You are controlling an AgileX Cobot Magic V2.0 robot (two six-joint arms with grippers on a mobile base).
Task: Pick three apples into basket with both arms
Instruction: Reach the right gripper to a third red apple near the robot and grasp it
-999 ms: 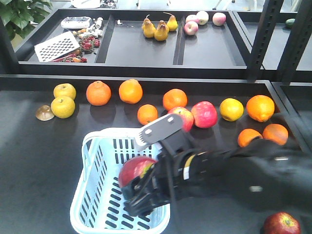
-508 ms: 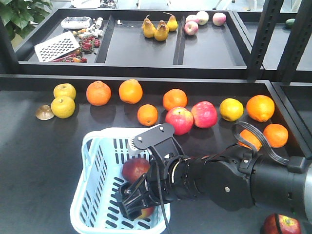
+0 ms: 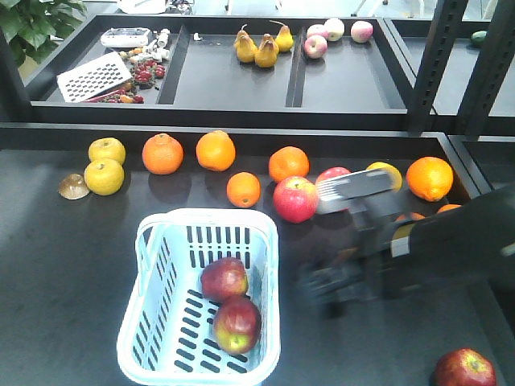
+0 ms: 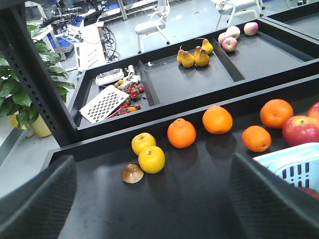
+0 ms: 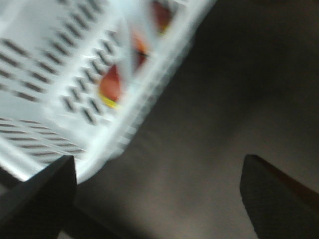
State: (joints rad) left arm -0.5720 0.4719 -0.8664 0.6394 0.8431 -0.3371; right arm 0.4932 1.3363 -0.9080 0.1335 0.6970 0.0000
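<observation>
A wide black surface [image 3: 64, 265] fills the lower scene, with a raised black shelf [image 3: 225, 80] of three compartments behind it and a potted plant [image 3: 36, 24] at the far left corner. The left wrist view shows a room beyond with white chairs [image 4: 154, 22] and equipment on a grey floor.

The right arm [image 3: 451, 249] reaches in from the right side, motion-blurred, its right gripper [image 3: 334, 289] beside the basket's right wall and above bare surface. In the right wrist view the two fingers [image 5: 35, 194] stand wide apart with nothing between them. The left gripper [image 4: 149, 199] shows only in its own wrist view, its fingers likewise spread and empty, looking over the surface toward the fruit row.

The light blue basket [image 3: 153, 265] sits on the surface near the front, left of centre. Two dark red apples [image 3: 224, 279] lie inside it, touching, the nearer one showing a yellow-green patch. A third dark red apple [image 3: 464, 370] rests on the surface at the front right corner, well apart from the basket.

Behind the basket runs a loose row of fruit: at least six oranges [image 3: 162, 153], two lighter pink-red apples [image 3: 295, 199], two yellow fruits [image 3: 105, 175] at the left, and another yellow one partly hidden by the arm. A small brown object [image 3: 74, 186] lies just beside the left yellow pair.

On the shelf are three pears [image 3: 257, 50], four pale apples [image 3: 334, 30], a white grater [image 3: 92, 76], and small red pieces too small to identify.
</observation>
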